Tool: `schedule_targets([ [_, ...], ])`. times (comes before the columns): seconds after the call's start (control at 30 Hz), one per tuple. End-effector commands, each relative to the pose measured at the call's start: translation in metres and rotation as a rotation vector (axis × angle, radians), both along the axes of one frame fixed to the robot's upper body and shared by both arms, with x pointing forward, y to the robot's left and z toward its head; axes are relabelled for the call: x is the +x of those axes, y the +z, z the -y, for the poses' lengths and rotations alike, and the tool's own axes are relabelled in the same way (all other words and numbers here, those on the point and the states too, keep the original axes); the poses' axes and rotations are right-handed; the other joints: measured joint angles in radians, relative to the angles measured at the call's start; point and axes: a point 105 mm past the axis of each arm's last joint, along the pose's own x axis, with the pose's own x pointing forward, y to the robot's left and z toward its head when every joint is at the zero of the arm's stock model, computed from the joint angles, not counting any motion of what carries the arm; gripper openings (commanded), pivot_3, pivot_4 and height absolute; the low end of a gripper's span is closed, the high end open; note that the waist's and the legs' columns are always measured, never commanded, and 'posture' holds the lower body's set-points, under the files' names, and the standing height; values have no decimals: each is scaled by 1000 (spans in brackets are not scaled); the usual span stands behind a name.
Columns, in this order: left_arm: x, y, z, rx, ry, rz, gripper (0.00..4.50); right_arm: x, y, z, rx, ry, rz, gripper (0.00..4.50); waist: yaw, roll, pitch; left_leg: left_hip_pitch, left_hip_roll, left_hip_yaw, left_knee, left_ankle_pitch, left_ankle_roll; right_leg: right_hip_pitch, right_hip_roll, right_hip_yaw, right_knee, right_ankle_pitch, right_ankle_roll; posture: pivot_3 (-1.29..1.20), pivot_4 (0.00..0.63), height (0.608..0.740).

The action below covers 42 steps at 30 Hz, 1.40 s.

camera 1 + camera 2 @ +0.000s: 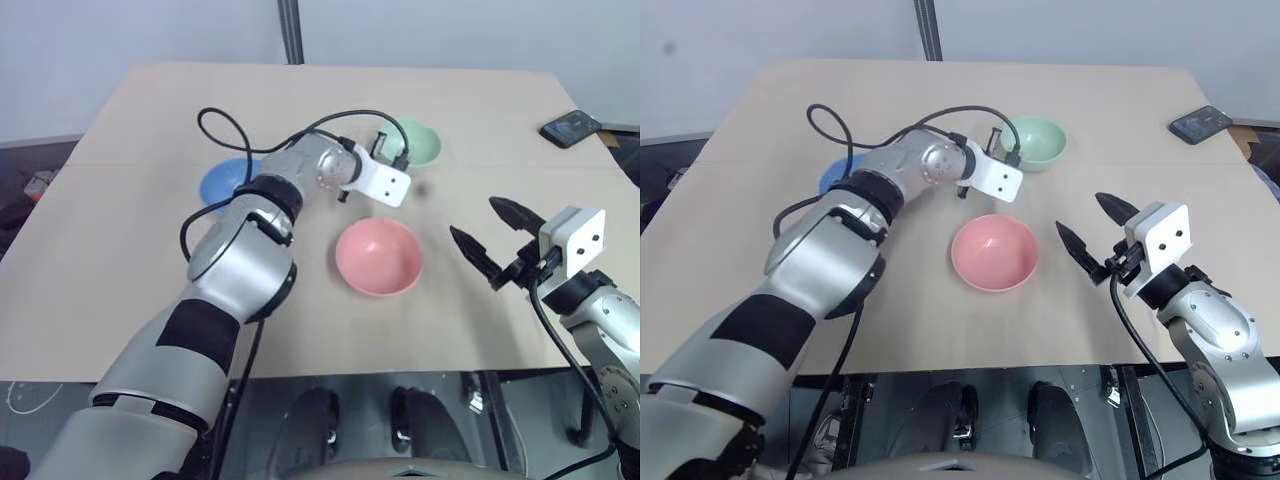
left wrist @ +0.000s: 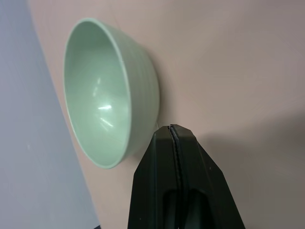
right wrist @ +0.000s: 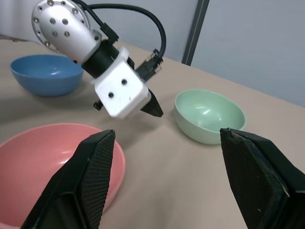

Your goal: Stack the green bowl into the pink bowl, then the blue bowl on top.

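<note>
The green bowl [image 1: 418, 143] stands upright at the back of the table, right of centre. My left gripper [image 3: 153, 109] is shut with nothing in it, its tip just in front of the bowl's outer wall [image 2: 143, 95] and low over the table. The pink bowl [image 1: 378, 257] sits empty in the middle, nearer to me. The blue bowl [image 1: 220, 181] is at the back left, partly hidden behind my left arm. To the right of the pink bowl, my right gripper [image 1: 478, 222] hangs open above the table and holds nothing.
A black phone [image 1: 571, 128] lies at the table's far right corner. The light wooden table [image 1: 150, 250] has bare room on its left side and along the front edge. A black cable [image 1: 230, 125] loops over my left forearm.
</note>
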Motion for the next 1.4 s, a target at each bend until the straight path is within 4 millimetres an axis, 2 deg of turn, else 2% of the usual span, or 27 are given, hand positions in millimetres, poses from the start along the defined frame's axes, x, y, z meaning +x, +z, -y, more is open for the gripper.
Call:
schedule_targets([
  [0.03,-1,22,0,-86,-17,1,276,-1,5,-2,10,26,25,3706,0,0,0,0,0,0,0,0,0,0,0,0,0,0,0,0,150,740],
  [0.1,0,23,-5,-102,-8,-10,839,1,5,-3,7,33,24,3706,0,0,0,0,0,0,0,0,0,0,0,0,0,0,0,0,150,740],
  [0.23,0,31,-11,-219,17,-59,2490,10,1,-4,-50,36,30,3706,0,0,0,0,0,0,0,0,0,0,0,0,0,0,0,0,150,740],
  [0.33,-7,42,-20,-437,21,-264,3812,23,-7,-1,-153,16,27,3706,-1,0,0,0,0,0,1,0,0,0,0,0,0,0,0,0,150,740],
  [0.43,-19,45,-42,-611,-14,-476,3812,45,-14,4,-249,14,22,3706,-9,1,0,1,0,2,1,0,0,0,0,1,1,0,0,0,150,740],
  [0.53,-33,49,-73,-840,-28,-619,3812,75,-14,10,-331,16,24,3706,-38,3,0,5,1,5,1,0,0,0,0,5,3,0,0,0,150,740],
  [0.57,-45,48,-86,-887,-60,-614,3812,86,-13,10,-372,31,32,3706,-38,2,0,6,1,6,0,0,0,0,0,6,5,0,0,0,150,740],
  [0.67,-78,42,-117,-982,-14,-640,3812,113,-8,11,-470,66,56,3706,-57,3,1,7,2,8,0,1,-1,-1,1,9,7,0,0,0,150,740],
  [0.83,-134,47,-154,-1129,63,-662,3812,150,-4,-2,-642,179,89,3706,-58,2,1,7,2,9,0,1,-1,-3,0,12,9,0,0,0,150,740],
  [1.0,-165,43,-176,-1284,190,-621,3812,171,-5,-33,-768,275,125,3706,-48,2,1,10,2,6,-1,1,-3,0,-1,9,8,0,-1,0,150,740],
  [1.1,-178,34,-178,-1305,255,-598,3812,177,-6,-53,-808,312,131,3706,-49,2,1,9,2,5,-1,1,-3,1,-1,8,8,0,-1,0,150,740],
  [1.2,-185,33,-178,-1341,287,-576,3812,181,-7,-64,-863,314,136,3706,-49,3,1,9,1,3,-1,2,-5,1,-2,6,8,0,-1,0,150,740],
  [1.4,-201,29,-178,-1372,332,-564,3812,192,0,-70,-961,230,176,3706,-58,4,2,10,1,2,-3,3,-8,0,-2,6,9,-1,-3,0,150,740],
])
